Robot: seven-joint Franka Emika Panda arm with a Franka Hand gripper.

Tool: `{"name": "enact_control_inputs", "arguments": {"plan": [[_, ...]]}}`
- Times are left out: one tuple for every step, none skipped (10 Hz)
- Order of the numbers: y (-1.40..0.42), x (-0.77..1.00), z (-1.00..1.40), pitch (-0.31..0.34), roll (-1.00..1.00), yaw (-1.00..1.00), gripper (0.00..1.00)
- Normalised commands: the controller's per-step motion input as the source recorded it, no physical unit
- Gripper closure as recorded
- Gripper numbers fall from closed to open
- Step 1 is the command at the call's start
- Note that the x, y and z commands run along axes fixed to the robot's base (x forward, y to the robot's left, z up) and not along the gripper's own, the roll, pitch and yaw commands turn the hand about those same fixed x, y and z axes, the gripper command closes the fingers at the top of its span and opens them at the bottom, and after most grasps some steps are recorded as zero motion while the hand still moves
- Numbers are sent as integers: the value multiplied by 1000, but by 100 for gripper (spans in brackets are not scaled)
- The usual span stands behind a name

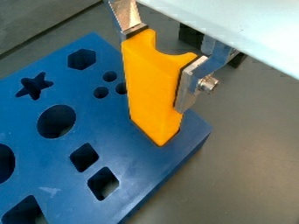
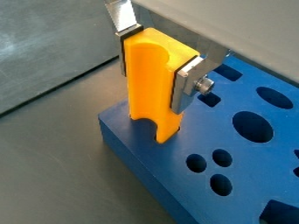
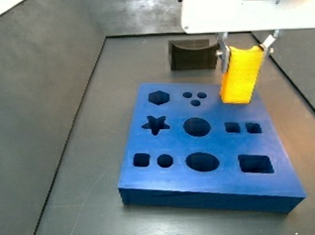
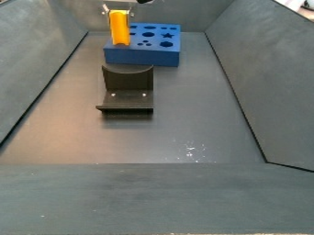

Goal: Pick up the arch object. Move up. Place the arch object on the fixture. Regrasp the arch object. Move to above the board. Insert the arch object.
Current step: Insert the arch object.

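Observation:
The gripper (image 1: pixel 162 57) is shut on the yellow-orange arch object (image 1: pixel 152 92), its silver fingers (image 1: pixel 193 80) pressing two opposite sides. The piece stands upright with its arch notch running down one side. It hangs over the blue board (image 1: pixel 70 122), near a corner (image 2: pixel 122 131). In a side view the arch object (image 3: pixel 242 73) sits under the gripper (image 3: pixel 243 43), above the board's (image 3: pixel 274 143) far right part. The dark fixture (image 3: pixel 190 54) stands just beyond the board, with nothing on it. From the opposite side, the arch object (image 4: pixel 119 27) shows past the fixture (image 4: pixel 127 92).
The board (image 4: pixel 166 53) has several cut-outs: star (image 3: pixel 154 125), circles, hexagon, squares. Sloping dark walls (image 4: pixel 50 83) enclose the grey floor (image 4: pixel 185 128) on both sides. The white arm body (image 3: pixel 227 7) fills the space above the fixture.

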Motion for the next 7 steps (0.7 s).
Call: {"name": "enact_control_inputs", "arguments": {"plan": [[0, 0, -371, 0, 9, 0, 100], [-40, 0, -743, 0, 80, 0, 100], [-77, 0, -1000, 0, 120, -29, 100], [-91, 0, -1000, 0, 130, -43, 100], [-63, 0, -986, 0, 133, -37, 100], [0, 0, -183, 0, 0, -40, 100], [0, 0, 0, -7, 0, 0, 100]]}}
